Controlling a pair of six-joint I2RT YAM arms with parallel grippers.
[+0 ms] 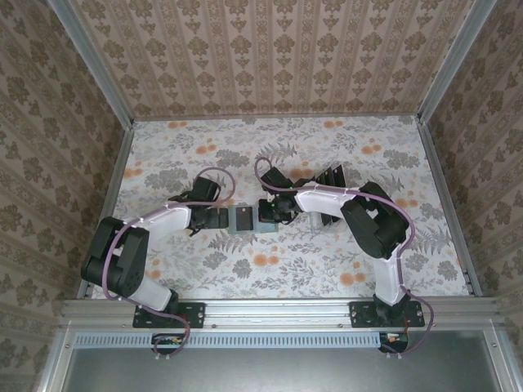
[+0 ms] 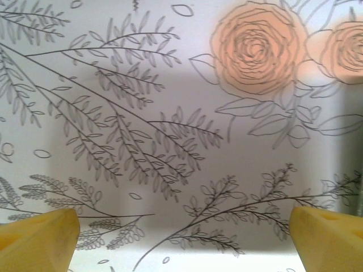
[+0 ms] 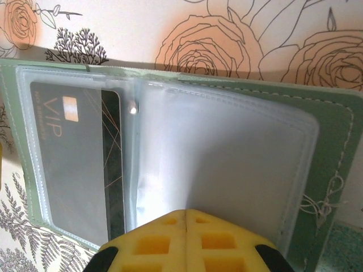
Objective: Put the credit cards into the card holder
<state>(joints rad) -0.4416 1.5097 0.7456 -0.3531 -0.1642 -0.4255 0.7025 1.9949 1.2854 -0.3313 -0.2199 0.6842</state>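
The sage-green card holder (image 3: 334,141) lies open on the flowered cloth, its clear plastic sleeves facing up. A black credit card (image 3: 68,153) marked VIP sits in the left sleeve, and its uncovered edge shows beside the sleeve. My right gripper (image 3: 186,214) is shut, its yellow fingertips together against the middle clear sleeve, with the holder's thin edge pinched between them. From above, the card holder (image 1: 243,219) lies between my left gripper (image 1: 216,218) and my right gripper (image 1: 268,214). The left gripper (image 2: 184,241) is open over bare cloth, just left of the holder.
A clear slotted rack with several black cards (image 1: 330,178) stands behind the right forearm. Patterned walls close in the table on three sides, and a metal rail (image 1: 270,309) runs along the near edge. Open cloth lies to the far left and near right.
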